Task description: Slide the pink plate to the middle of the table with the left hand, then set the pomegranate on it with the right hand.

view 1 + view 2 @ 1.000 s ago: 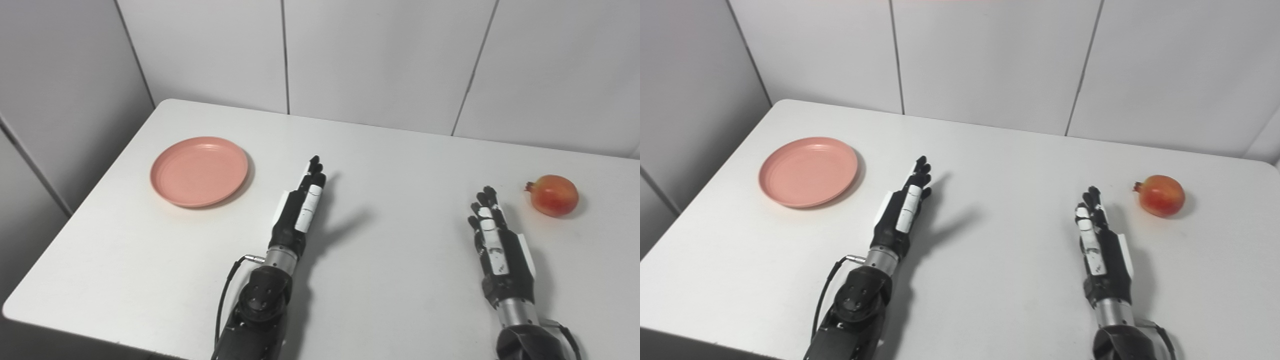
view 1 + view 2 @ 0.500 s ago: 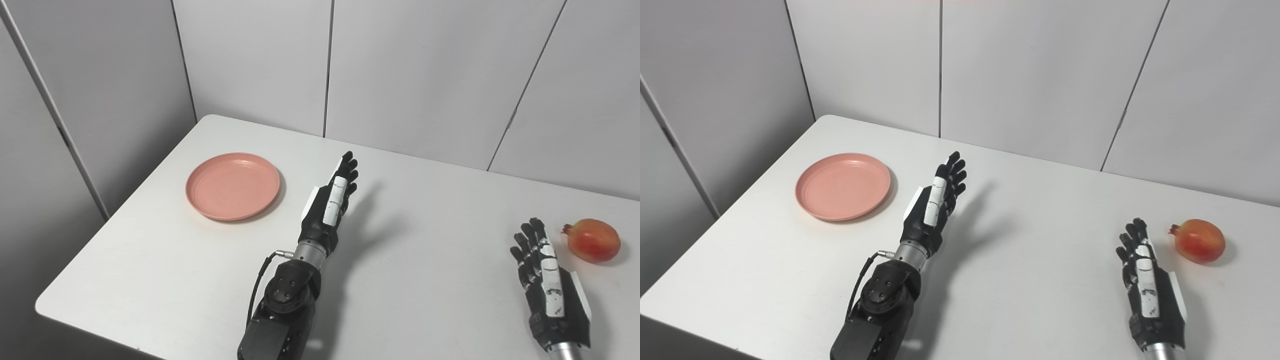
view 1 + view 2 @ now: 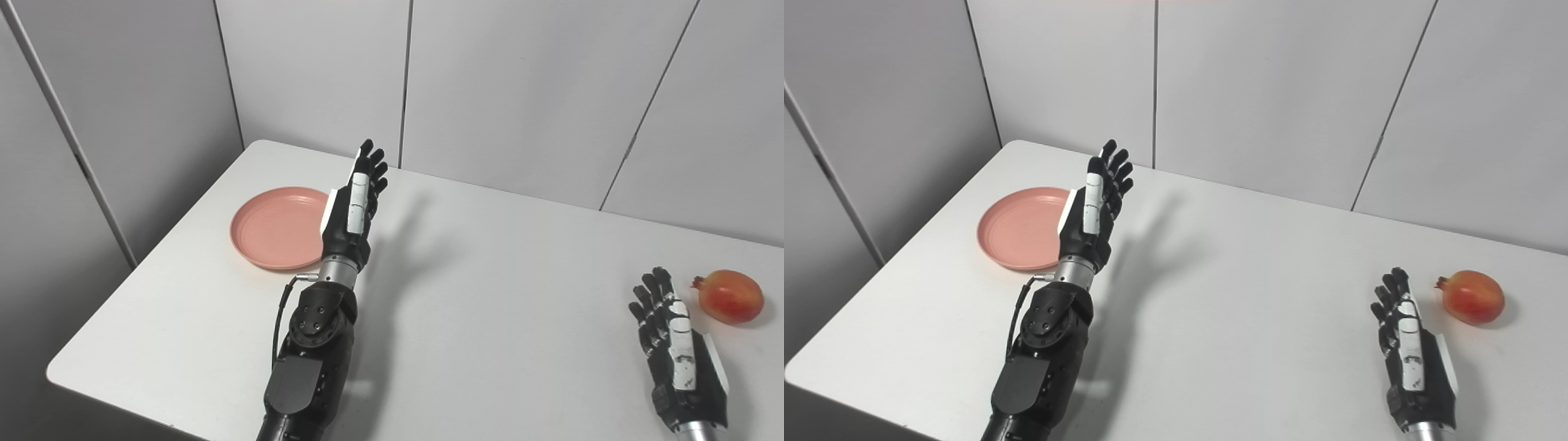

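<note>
Your left hand (image 3: 350, 211) is hovering, fingers extended, empty, overlapping the one plate (image 3: 275, 226) at the table's (image 3: 490, 306) left; your right hand (image 3: 680, 355) is resting unclenched, holding nothing, beside the one pomegranate (image 3: 731, 296)

A white table (image 3: 490, 318) with rounded corners stands against grey wall panels (image 3: 520, 92) (dark seams run between them), its surface smooth and matte

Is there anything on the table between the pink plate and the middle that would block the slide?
Nothing visible. The white table is bare between the pink plate and its middle; only the raised left hand stands there. The pomegranate lies far right, beside the right hand.
</note>
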Robot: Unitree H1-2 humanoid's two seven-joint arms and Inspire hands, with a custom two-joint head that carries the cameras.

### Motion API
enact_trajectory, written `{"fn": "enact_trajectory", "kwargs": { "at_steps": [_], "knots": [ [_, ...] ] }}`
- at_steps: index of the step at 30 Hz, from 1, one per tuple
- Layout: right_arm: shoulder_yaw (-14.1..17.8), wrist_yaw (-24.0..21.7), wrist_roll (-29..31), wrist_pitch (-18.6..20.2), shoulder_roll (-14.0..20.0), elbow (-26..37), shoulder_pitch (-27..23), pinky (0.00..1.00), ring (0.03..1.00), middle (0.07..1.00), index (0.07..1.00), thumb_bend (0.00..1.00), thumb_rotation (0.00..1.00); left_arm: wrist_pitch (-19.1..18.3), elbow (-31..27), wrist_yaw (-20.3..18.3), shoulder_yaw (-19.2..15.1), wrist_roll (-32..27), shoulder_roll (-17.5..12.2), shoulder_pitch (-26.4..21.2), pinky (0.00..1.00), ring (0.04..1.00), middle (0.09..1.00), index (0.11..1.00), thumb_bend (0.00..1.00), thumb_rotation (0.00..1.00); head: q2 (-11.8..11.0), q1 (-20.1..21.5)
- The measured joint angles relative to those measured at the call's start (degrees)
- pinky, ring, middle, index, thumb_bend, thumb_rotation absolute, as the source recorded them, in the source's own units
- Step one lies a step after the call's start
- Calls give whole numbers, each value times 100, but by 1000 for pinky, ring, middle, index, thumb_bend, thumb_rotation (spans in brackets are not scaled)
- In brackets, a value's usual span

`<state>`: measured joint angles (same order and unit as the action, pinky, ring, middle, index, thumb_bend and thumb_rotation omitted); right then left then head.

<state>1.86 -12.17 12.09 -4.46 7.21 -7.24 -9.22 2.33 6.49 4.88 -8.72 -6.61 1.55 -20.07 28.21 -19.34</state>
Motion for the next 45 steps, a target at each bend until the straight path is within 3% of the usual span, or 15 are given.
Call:
{"fn": "enact_trajectory", "kwargs": {
  "at_steps": [4, 17, 22, 31, 37, 45],
  "knots": [
    [-1, 0, 2, 0, -5, 9, 1, 1000, 1000, 1000, 1000, 493, 968, 110, 75, 205, -168, 173, -93, -38, 888, 894, 892, 881, 882, 1000, -9, 9],
    [-1, -1, -12, 0, 0, 38, 30, 1000, 1000, 1000, 1000, 478, 975, 204, 365, 323, -620, 54, -744, -112, 863, 868, 864, 848, 908, 1000, -62, 18],
    [2, -1, 3, 0, -5, 43, 31, 1000, 1000, 1000, 1000, 491, 942, 76, 228, 553, -777, 76, -817, -115, 832, 843, 838, 834, 908, 1000, -35, -26],
    [-1, -26, 8, 0, -4, 36, 30, 1000, 1000, 1000, 1000, 474, 972, -99, 280, 719, -975, 158, -1072, -121, 797, 815, 808, 796, 936, 1000, -211, -35],
    [-11, -44, -3, 0, -5, 78, 61, 1000, 1000, 1000, 1000, 474, 949, -44, 561, 861, -1275, 12, -1087, -121, 769, 794, 791, 775, 941, 1000, -193, -35],
    [-13, -69, 4, 0, -8, 97, 77, 1000, 1000, 1000, 1000, 455, 969, 30, 843, 861, -1402, -15, -1418, -121, 779, 810, 807, 799, 941, 1000, -193, -114]
  ]
}}
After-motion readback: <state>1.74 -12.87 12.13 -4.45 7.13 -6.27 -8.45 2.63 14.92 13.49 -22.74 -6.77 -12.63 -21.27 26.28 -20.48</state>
